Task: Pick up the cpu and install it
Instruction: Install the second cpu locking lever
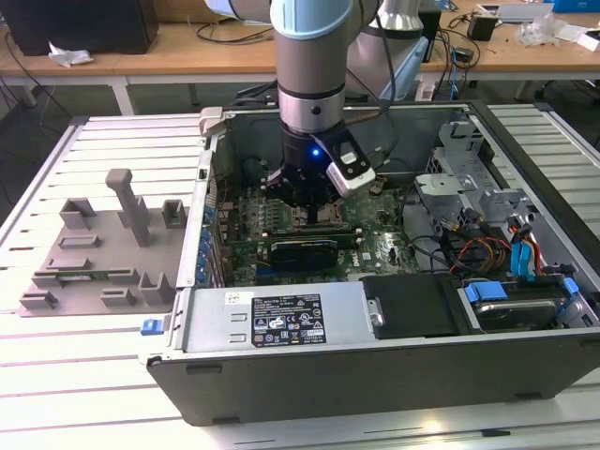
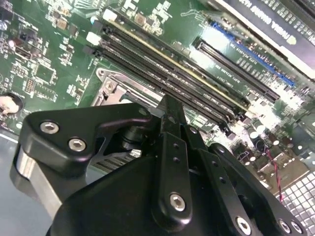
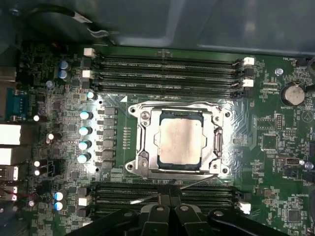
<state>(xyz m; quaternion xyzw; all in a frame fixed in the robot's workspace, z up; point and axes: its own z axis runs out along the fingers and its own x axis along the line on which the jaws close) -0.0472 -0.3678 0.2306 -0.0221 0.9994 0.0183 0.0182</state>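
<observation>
- One arm, its gripper (image 1: 312, 192) lowered inside the open computer case (image 1: 375, 366), low over the motherboard (image 1: 384, 246) near the middle of the board.
- Cpu (image 3: 181, 141) lies flat inside the socket frame (image 3: 142, 147) in the first wrist view, silver top up, memory slots (image 3: 167, 69) running on both sides of it.
- Jaws: in the first wrist view the black fingertips (image 3: 158, 199) stand together just beside the socket frame's edge, apart from the cpu; they look closed on nothing, judging by that view.
- Grey fixture tray (image 1: 94, 248) sits on the slatted counter (image 1: 56, 366), outside the case on the exterior view's left.
- Risk, as I judge it: the chip may not be fully seated or keyed; any press or nudge on it could bend socket contacts.
- Risk: the fingertips are low beside a thin wire lever (image 3: 197, 181) and the slots; a sideways drift could snag or scrape them.
- Hidden: the second wrist view has the gripper body covering most of the socket; cpu orientation marks too small to make out.
</observation>
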